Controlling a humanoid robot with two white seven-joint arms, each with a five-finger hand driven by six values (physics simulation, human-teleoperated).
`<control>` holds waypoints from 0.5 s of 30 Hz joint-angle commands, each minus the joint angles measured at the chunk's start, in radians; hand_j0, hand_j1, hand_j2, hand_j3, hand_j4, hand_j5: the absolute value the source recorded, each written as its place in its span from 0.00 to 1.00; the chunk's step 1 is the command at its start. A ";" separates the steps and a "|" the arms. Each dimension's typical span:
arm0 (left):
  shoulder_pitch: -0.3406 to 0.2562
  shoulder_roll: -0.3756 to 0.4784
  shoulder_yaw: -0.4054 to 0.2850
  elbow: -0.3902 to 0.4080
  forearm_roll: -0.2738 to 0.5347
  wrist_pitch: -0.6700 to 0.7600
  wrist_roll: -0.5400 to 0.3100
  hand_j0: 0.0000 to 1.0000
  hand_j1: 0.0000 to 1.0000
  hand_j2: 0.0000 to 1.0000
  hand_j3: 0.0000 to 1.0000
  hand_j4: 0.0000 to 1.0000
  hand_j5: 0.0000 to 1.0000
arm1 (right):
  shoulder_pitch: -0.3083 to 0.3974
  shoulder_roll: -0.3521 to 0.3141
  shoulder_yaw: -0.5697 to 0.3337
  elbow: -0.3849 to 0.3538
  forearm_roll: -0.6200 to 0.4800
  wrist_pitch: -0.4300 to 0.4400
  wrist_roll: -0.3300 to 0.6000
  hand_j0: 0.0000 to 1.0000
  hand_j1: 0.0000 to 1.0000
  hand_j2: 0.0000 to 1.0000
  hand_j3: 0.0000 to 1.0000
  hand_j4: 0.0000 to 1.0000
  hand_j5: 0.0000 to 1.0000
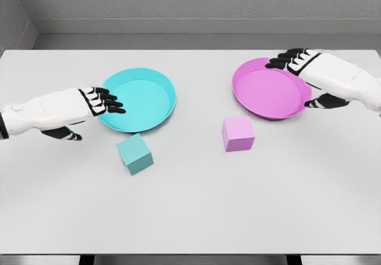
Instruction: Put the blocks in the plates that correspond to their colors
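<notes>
1. The matte teal cube-shaped block (134, 153) and matte pink cube-shaped block (238, 133) sit nearest on the white table (190, 217), each just before its matching plate.
2. The left hand (95, 104), fingers spread and empty, overlaps the shallow cyan round plate (156, 89)'s left rim.
3. The right hand (297, 62), relaxed and empty, hovers over the magenta round plate (262, 92)'s far right rim.
</notes>
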 commanded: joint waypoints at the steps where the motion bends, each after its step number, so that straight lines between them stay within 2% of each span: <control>1: 0.000 -0.013 -0.039 -0.034 -0.020 0.001 -0.007 1.00 1.00 1.00 1.00 1.00 1.00 | -0.005 0.036 0.149 0.006 -0.003 0.008 0.024 1.00 1.00 1.00 1.00 1.00 1.00; 4: -0.005 -0.033 -0.062 -0.037 -0.037 0.001 -0.011 1.00 1.00 1.00 1.00 1.00 1.00 | -0.025 0.045 0.176 0.009 -0.002 0.045 0.024 1.00 1.00 1.00 1.00 1.00 1.00; 7: -0.026 -0.073 -0.096 -0.040 -0.070 0.001 -0.026 1.00 1.00 1.00 1.00 1.00 1.00 | -0.103 0.069 0.268 0.018 -0.002 0.047 0.025 1.00 1.00 1.00 1.00 1.00 1.00; 8: -0.028 -0.081 -0.104 -0.040 -0.070 0.001 -0.026 1.00 1.00 1.00 1.00 1.00 1.00 | -0.107 0.069 0.271 0.018 -0.002 0.050 0.039 1.00 1.00 1.00 1.00 1.00 1.00; 10: -0.031 -0.101 -0.110 -0.040 -0.083 0.001 -0.026 1.00 1.00 1.00 1.00 1.00 1.00 | -0.152 0.105 0.300 0.017 0.000 0.091 0.108 1.00 1.00 1.00 1.00 1.00 1.00; 11: -0.043 -0.114 -0.130 -0.039 -0.086 0.001 -0.026 1.00 1.00 1.00 1.00 1.00 1.00 | -0.192 0.117 0.351 0.018 -0.002 0.116 0.148 1.00 1.00 1.00 1.00 1.00 1.00; 15: -0.063 -0.137 -0.164 -0.040 -0.113 0.001 -0.027 1.00 1.00 1.00 1.00 1.00 1.00 | -0.216 0.143 0.376 0.018 -0.002 0.137 0.231 1.00 1.00 1.00 1.00 1.00 1.00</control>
